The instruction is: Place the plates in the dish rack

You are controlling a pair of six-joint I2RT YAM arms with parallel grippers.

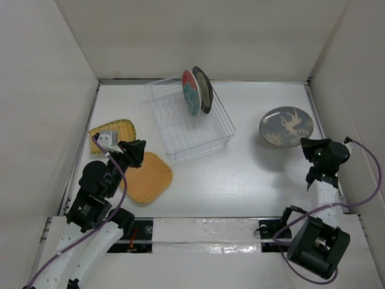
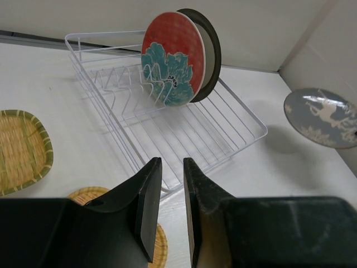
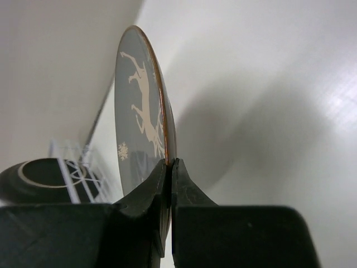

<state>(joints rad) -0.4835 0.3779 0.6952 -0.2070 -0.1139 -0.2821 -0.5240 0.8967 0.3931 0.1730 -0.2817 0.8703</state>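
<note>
The clear dish rack (image 1: 201,137) stands at the back centre. The red-teal floral plate (image 1: 190,91) and the dark-rimmed plate (image 1: 205,89) stand upright in its far end. My right gripper (image 1: 308,145) is shut on the near rim of the grey deer plate (image 1: 286,126) and holds it above the table at the right; the wrist view shows the rim (image 3: 162,111) pinched between the fingers. Two woven plates lie at the left, one (image 1: 147,176) under my left gripper (image 1: 141,153), the other (image 1: 117,129) behind it. The left gripper (image 2: 172,163) is empty, its jaws a narrow gap apart.
White walls enclose the table on the left, back and right. The deer plate's shadow (image 1: 269,158) falls on the table between the rack and the right arm. The rack's near rows (image 2: 223,131) hold nothing. The taped front edge (image 1: 204,227) runs between the arm bases.
</note>
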